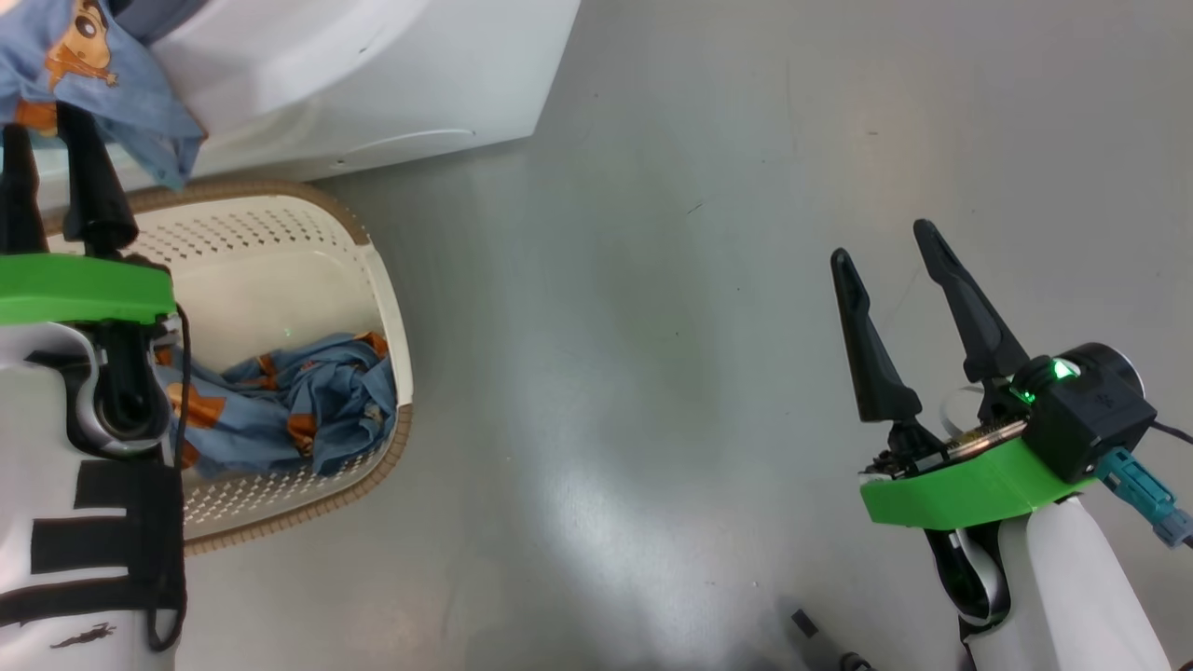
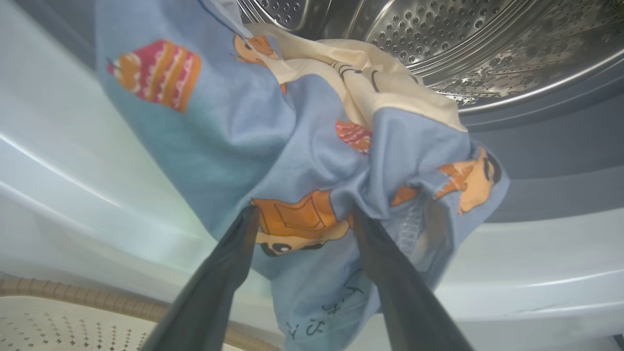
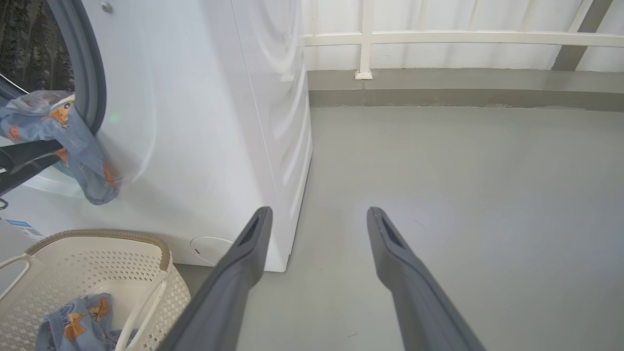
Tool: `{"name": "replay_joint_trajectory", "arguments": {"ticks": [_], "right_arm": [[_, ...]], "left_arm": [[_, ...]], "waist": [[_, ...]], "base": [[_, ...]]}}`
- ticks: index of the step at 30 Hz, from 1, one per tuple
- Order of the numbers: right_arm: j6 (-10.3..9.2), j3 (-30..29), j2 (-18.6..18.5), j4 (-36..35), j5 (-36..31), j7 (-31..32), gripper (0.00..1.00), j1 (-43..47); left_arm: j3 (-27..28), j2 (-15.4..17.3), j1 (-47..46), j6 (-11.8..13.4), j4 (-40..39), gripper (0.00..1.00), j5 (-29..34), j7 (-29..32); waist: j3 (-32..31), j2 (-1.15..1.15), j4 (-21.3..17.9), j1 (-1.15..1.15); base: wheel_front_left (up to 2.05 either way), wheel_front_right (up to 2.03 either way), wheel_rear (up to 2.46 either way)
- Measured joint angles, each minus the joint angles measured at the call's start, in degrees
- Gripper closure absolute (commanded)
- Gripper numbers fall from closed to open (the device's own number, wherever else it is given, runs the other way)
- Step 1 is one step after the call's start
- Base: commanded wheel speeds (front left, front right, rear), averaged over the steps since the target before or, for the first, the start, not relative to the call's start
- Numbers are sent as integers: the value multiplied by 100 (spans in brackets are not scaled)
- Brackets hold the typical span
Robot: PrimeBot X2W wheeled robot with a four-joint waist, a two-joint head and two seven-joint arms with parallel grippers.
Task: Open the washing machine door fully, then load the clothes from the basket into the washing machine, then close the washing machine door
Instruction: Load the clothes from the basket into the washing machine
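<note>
Over at the far left, the left gripper (image 1: pixel 42 116) is up at the mouth of the washing machine (image 1: pixel 373 75), fingers spread wide. A light blue garment (image 1: pixel 112 84) with orange cartoon prints hangs over the lower lip of the opening, half in and half out. From the left wrist camera, the left gripper (image 2: pixel 304 212) has that garment (image 2: pixel 302 146) bunched right at its tips, a cream patch folded across the top and the perforated steel drum (image 2: pixel 438 39) shining behind it. The jaws are not pinching the cloth. Whether the fingertips (image 2: pixel 246 222) actually touch the fabric is hard to say from this angle.

Below the gripper sits the basket (image 1: pixel 373 242), on the floor just beside the machine's front. The rest of the clothes (image 1: pixel 289 401) lie crumpled at its near end, blue with orange patches.

Across on the right, well apart from the basket, the right gripper (image 1: pixel 881 242) hangs over bare grey floor (image 1: pixel 652 280), fingers wide and holding nothing. Its own camera shows the right gripper (image 3: pixel 318 210) open and pointing past the washing machine (image 3: pixel 195 122) corner. The garment (image 3: pixel 73 131) dangles from the grey rubber ring (image 3: pixel 87 73) at far left, above the basket (image 3: pixel 97 273) and the clothes (image 3: pixel 73 321) inside it.
</note>
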Motion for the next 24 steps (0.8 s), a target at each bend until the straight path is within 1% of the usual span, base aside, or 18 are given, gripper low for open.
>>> {"name": "replay_joint_trajectory", "arguments": {"ticks": [8, 9, 10, 11, 12, 13, 14, 16, 18, 24], "right_arm": [[0, 31, -22, -5, 0, 0, 0, -47], [0, 32, -24, -5, 0, 0, 0, -48], [0, 32, -27, -5, 0, 0, 0, -49], [0, 33, -29, -7, 0, 0, 0, -54], [0, 33, -30, -7, 0, 0, 0, -55], [0, 34, -30, -7, 0, 0, 0, -55], [0, 34, -30, -7, 0, 0, 0, -55], [0, 36, -30, -7, 0, 0, 0, -56], [0, 36, -30, -7, 0, 0, 0, -56], [0, 32, -30, -2, 1, 0, 0, -56]], "left_arm": [[-57, 22, -54, 0, -151, 0, -1, 1], [-56, 20, -59, 0, -152, 11, 20, 1], [-53, 18, -62, -1, -159, 11, 43, 1], [-49, 19, -66, -1, -168, 26, 55, 1], [-44, 18, -75, -2, -170, 33, 69, 1], [-38, 18, -85, -2, -170, 42, 90, 1], [-38, 18, -85, -2, -170, 55, 90, 1], [-36, 15, -94, -2, -170, 68, 115, 1], [-35, 11, -99, -7, -170, 100, 137, 1], [-65, -15, -97, -7, -193, 100, 189, 9]], "waist": [[45, 0, 65, 0], [52, 0, 71, 0], [60, 0, 76, 0], [68, 0, 79, 0], [76, 0, 81, 0], [82, 0, 82, 0], [82, 0, 82, 0], [87, 0, 80, 0], [89, 0, 80, 0], [67, 0, 110, 0]], "base": [[0, 0, 0], [0, 0, 0], [0, 0, 0], [0, 0, 0], [0, 0, 0], [0, 0, 0], [0, 0, 0], [0, 0, 0], [0, 0, 0], [0, 0, 0]]}}
